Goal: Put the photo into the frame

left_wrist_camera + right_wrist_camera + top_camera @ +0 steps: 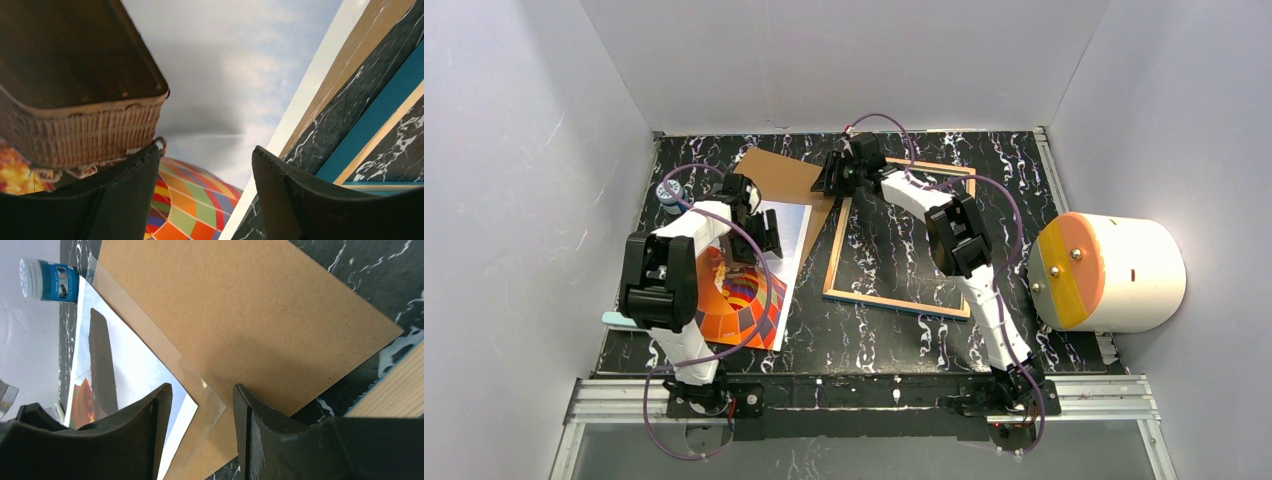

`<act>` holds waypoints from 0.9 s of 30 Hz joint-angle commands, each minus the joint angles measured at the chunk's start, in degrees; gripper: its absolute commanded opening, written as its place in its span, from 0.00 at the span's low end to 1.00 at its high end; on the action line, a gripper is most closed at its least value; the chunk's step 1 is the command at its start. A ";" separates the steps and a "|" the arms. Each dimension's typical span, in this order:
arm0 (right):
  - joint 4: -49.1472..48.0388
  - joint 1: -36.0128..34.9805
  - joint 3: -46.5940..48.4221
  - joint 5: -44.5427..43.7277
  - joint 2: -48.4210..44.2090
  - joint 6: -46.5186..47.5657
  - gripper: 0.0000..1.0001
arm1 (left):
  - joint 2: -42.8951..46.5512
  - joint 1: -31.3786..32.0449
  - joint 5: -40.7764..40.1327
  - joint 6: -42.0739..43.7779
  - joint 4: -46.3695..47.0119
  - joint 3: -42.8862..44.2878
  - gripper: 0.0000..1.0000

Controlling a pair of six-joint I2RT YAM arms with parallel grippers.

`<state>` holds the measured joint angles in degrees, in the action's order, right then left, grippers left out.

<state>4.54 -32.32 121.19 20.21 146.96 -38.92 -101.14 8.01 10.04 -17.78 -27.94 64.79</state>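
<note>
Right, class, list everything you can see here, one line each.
photo: one, orange-red balloon on pale sky, left
board: one, plain brown, far side beside photo
clear sheet: one, see-through, overlapping photo and board
frame: one, wood-coloured with blue edge, centre
bottle: one, blue label, white cap, far left
drum: one, white with orange-yellow face, far right
left claw: one, black, open above photo
right claw: one, black, open above clear sheet's corner

- The white cylinder (1114, 272) crowds the right edge of the table (864, 338)
- The brown board (786, 178) fills the gap between the photo (792, 240) and the frame (836, 250), upper centre
- A small bottle (667, 192) stands off the photo's upper left corner
- Bare table runs below the frame
</note>
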 commanded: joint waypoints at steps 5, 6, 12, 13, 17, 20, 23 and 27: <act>4.28 0.30 1.82 2.15 0.81 5.94 0.56 | 2.52 0.16 -0.93 0.53 -6.64 -2.26 0.66; 5.42 0.27 1.79 3.84 0.92 6.19 0.56 | 2.29 0.16 -0.76 0.49 -6.40 -2.40 0.66; 7.82 -1.21 0.86 11.20 2.31 6.82 0.56 | 3.07 0.15 0.33 0.80 -5.02 -4.15 0.66; 8.12 -1.45 1.30 11.97 2.75 6.83 0.56 | 3.14 0.16 0.28 1.08 -5.04 -4.04 0.66; 8.28 -1.52 1.48 13.85 2.79 6.64 0.56 | 2.39 0.16 -0.83 1.48 -5.73 -1.69 0.67; 7.30 -1.18 0.22 15.10 1.50 6.53 0.57 | 1.49 0.13 -3.17 1.31 -5.96 0.68 0.69; 8.22 -1.08 -1.46 16.45 -0.15 7.08 0.57 | -0.34 -0.01 -5.48 0.92 -5.94 3.89 0.72; 8.56 -1.16 -8.48 16.62 -5.42 6.91 0.57 | -3.08 -0.18 -5.91 0.32 -5.50 9.19 0.73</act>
<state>7.88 -33.06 118.83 35.48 146.41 -33.52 -102.39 7.99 6.31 -17.39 -32.62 68.69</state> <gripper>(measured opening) 0.566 0.728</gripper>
